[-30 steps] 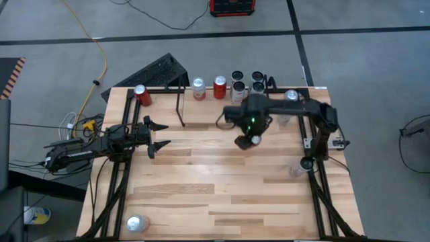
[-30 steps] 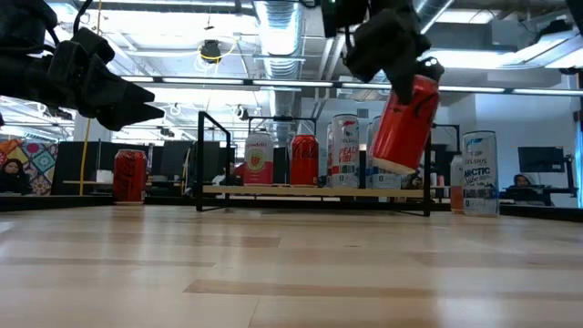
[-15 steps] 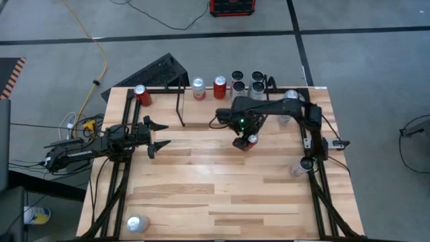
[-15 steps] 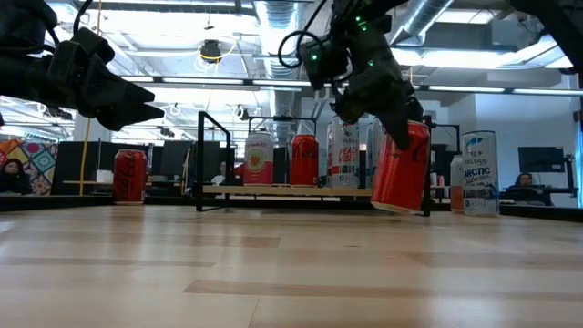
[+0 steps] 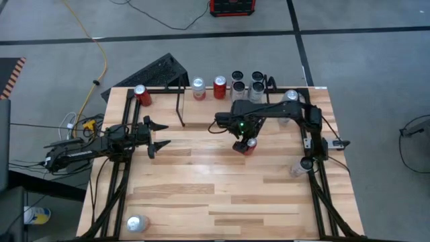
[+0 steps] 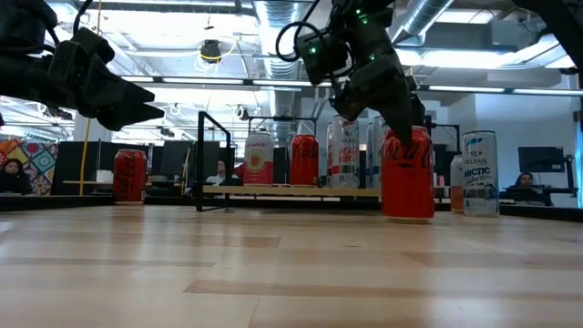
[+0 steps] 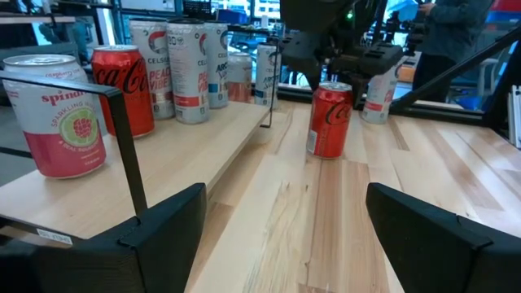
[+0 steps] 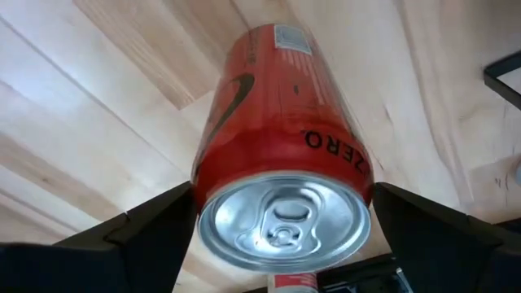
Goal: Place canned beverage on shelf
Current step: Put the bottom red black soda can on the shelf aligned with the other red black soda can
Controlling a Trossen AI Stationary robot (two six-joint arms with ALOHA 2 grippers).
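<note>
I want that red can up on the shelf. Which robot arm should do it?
The right one. Its right gripper is already at the red can, which stands on the table before the shelf. The left gripper waits far off, open.

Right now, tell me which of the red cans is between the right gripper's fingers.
The red Coke Zero can standing upright on the bare table in front of the shelf, right gripper straddling its top. The other red cans stand apart: one on the shelf, one at its left end.

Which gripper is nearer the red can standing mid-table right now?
The right. The right gripper sits directly over the red can, a finger on each side. The left gripper hangs well off toward the table's left edge.
</note>
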